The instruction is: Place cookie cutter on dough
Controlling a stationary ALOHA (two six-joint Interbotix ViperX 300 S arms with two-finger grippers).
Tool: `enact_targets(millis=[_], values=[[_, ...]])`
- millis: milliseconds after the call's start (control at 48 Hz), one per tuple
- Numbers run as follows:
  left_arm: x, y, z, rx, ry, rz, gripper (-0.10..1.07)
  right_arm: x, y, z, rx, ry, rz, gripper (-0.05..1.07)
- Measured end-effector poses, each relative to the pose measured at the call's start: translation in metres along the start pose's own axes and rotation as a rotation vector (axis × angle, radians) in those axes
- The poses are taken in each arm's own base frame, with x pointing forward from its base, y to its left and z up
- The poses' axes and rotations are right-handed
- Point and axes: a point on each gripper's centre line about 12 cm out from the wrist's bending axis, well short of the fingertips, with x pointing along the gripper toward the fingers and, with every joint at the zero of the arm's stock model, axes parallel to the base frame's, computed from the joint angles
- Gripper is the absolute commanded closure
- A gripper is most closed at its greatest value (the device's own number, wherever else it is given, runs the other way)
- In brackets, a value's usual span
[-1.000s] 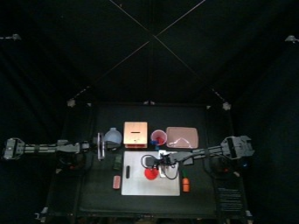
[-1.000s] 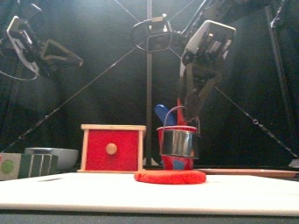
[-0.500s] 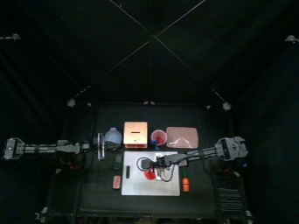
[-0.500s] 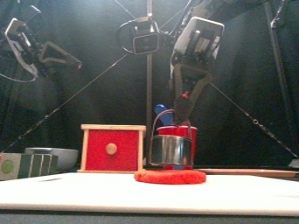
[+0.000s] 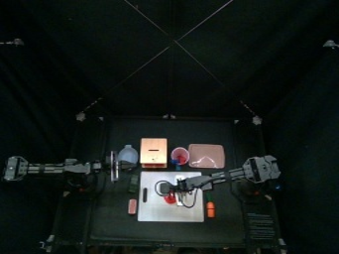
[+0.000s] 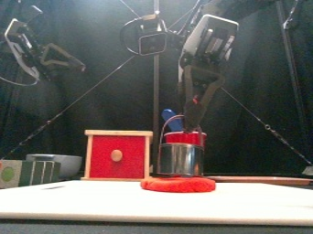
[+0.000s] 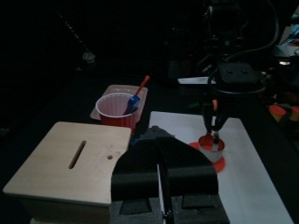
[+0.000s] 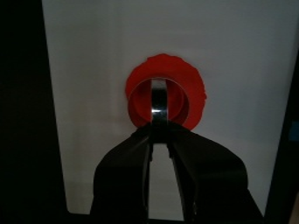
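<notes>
Now right gripper (image 8: 156, 131) pinches round metal cookie cutter (image 6: 181, 158) on flat red dough disc (image 6: 178, 185); left gripper (image 7: 160, 156) pressed together, far left.

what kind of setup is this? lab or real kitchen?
Likely a lab test cell, not a kitchen: black curtains enclose a small black table, and the right end effector holds a round metal cookie cutter on a flat red dough disc atop a white rectangular board.

The black table (image 5: 99, 203) carries a white board (image 5: 155, 216) beneath the right gripper (image 5: 171, 187). Behind it lie a wooden box (image 5: 154, 155), a grey container (image 5: 127, 155) and a pink tray (image 5: 207, 155).
</notes>
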Motion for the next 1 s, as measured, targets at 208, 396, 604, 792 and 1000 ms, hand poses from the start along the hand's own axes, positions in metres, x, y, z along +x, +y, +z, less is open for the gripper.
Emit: enact_targets(millis=[208, 396, 604, 792, 1000], values=[[0.0, 0.0, 0.0, 0.002, -0.003, -0.002, 0.91, 0.001, -0.003, 0.0, 0.006, 0.007, -0.004, 0.48], [0.0, 0.0, 0.001, 0.0, -0.003, -0.002, 0.91, -0.001, -0.006, 0.004, 0.014, -0.001, -0.006, 0.48], [0.0, 0.0, -0.001, 0.002, 0.002, -0.001, 0.91, 0.001, -0.009, 0.004, 0.019, 0.012, -0.01, 0.48], [0.0, 0.0, -0.001, 0.002, 0.003, -0.002, 0.91, 0.007, -0.01, 0.003, 0.021, 0.026, -0.012, 0.48], [-0.001, 0.0, -0.001, 0.003, 0.002, -0.002, 0.91, 0.009, -0.01, 0.006, 0.022, 0.019, -0.011, 0.4]])
